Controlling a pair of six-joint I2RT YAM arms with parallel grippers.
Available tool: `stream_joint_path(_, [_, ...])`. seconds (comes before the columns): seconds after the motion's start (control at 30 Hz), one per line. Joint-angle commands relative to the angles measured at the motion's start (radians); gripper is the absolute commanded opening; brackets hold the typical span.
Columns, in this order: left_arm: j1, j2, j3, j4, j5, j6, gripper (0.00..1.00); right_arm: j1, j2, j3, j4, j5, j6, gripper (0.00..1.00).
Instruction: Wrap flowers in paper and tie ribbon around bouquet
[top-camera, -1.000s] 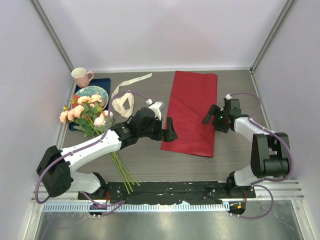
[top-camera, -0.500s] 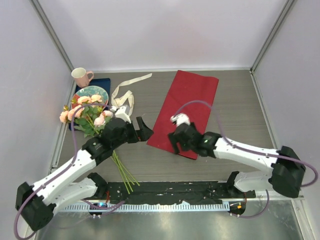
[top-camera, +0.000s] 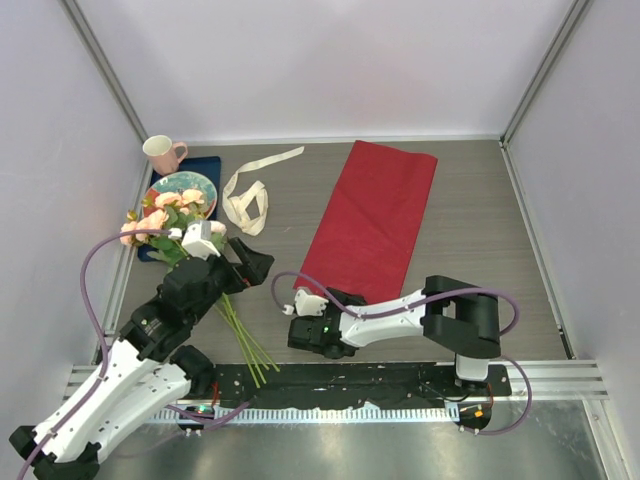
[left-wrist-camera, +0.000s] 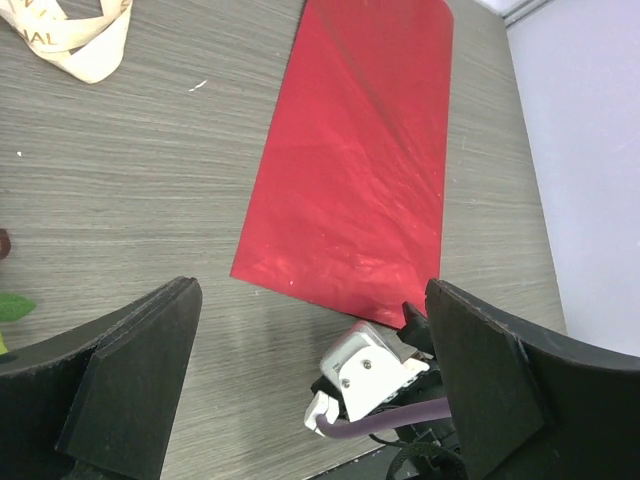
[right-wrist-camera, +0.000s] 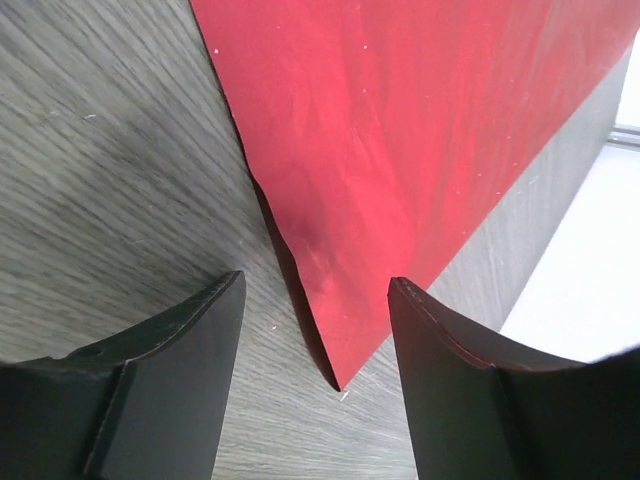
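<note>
The red paper (top-camera: 378, 215) lies flat at mid-table, seen also in the left wrist view (left-wrist-camera: 360, 170). Its near corner (right-wrist-camera: 340, 370) points into the gap between my right gripper's (right-wrist-camera: 315, 280) open fingers, untouched. From above, that right gripper (top-camera: 330, 300) sits low at the paper's near-left end. The flowers (top-camera: 165, 220) lie at the left with their stems (top-camera: 245, 340) running toward the front. My left gripper (top-camera: 258, 265) hovers just right of them, open and empty (left-wrist-camera: 312, 288). The cream ribbon (top-camera: 245, 195) lies looped behind it (left-wrist-camera: 70, 35). No bouquet is formed.
A pink mug (top-camera: 163, 153), a teal plate (top-camera: 188, 185) and a dark blue tray (top-camera: 207, 165) stand at the far left behind the flowers. Walls close in on both sides and the back. The arms' black base rail (top-camera: 330, 380) runs along the front edge.
My right arm swept from the paper's right side to its near-left corner and its jaws narrowed. The left arm drew back left toward the flowers. The paper's near end shifted slightly left.
</note>
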Motion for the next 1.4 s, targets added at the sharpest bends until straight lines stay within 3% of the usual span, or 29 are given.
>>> stream_joint_path(0.0, [0.007, -0.002, -0.001, -0.028, -0.039, -0.016, 1.0, 0.001, 0.025, 0.031, -0.029, 0.117, -0.001, 0.63])
stream_joint_path(0.17, [0.007, 0.016, -0.006, -0.013, -0.032, -0.016, 1.0, 0.001, 0.066, 0.032, -0.019, 0.157, 0.003, 0.51])
stream_joint_path(0.3, [0.007, 0.05, -0.017, 0.016, -0.004, -0.033, 1.0, 0.001, 0.108, 0.037, 0.001, 0.183, -0.014, 0.47])
stream_joint_path(0.4, [0.007, 0.084, -0.015, 0.025, 0.022, -0.065, 1.0, 0.001, 0.128, 0.044, 0.003, 0.242, 0.001, 0.37])
stream_joint_path(0.5, [0.014, 0.133, -0.014, 0.018, 0.017, -0.137, 1.0, 0.001, 0.108, 0.04, 0.004, 0.292, 0.036, 0.24])
stream_joint_path(0.6, [0.05, 0.2, -0.03, 0.041, 0.081, -0.26, 1.0, 0.001, 0.053, 0.028, 0.012, 0.309, 0.065, 0.0])
stream_joint_path(0.8, [0.188, 0.32, -0.188, 0.398, 0.402, -0.491, 1.0, -0.005, -0.071, -0.032, 0.121, 0.188, 0.058, 0.0])
stream_joint_path(0.9, [0.208, 0.361, -0.241, 0.551, 0.43, -0.542, 1.0, -0.01, -0.12, -0.06, 0.148, 0.158, 0.058, 0.0])
stream_joint_path(1.37, [0.204, 0.512, -0.25, 0.794, 0.525, -0.585, 1.0, -0.034, -0.275, -0.153, 0.268, 0.026, -0.002, 0.0])
